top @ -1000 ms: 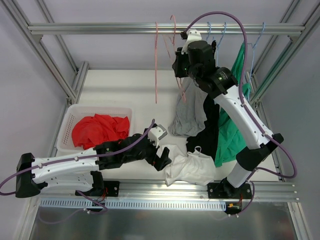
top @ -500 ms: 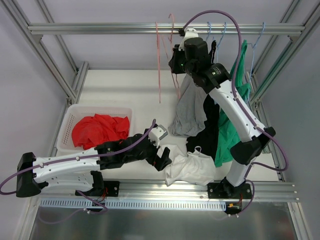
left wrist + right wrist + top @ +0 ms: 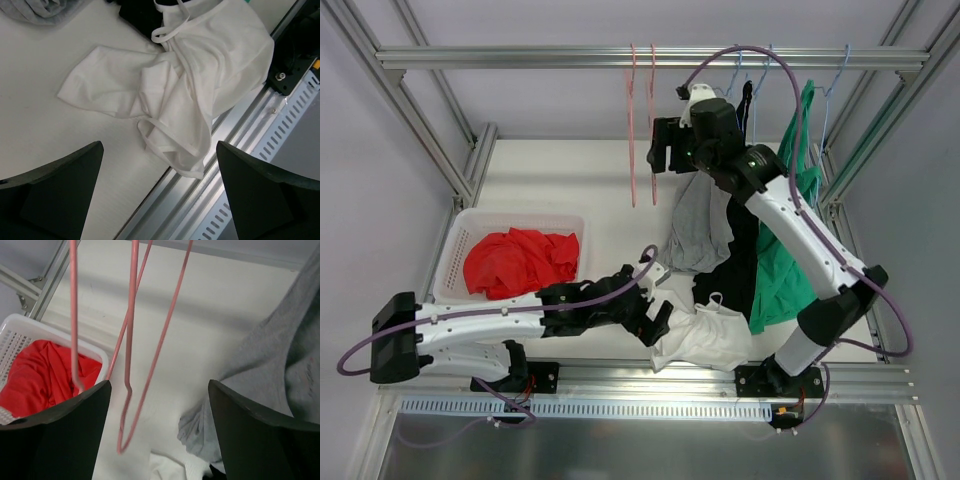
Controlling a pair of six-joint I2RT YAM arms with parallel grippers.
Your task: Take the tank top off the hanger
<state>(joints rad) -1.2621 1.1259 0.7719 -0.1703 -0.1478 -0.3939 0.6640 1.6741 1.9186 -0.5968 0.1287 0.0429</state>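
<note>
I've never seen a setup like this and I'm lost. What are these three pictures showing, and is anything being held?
Two robot arms are bolted to a white table. One picture looks down from above; the other two come from cameras on each wrist. The left gripper hovers with its jaws wide over a crumpled white tank top near the table's front edge. The right gripper, jaws apart, faces bare pink hangers on the rail beside a hanging grey garment. A basket holds red cloth. Neither holds anything.

Overhead view faces down; wrist views look closer, sharing its white garment (image 3: pixel 705 338).
</note>
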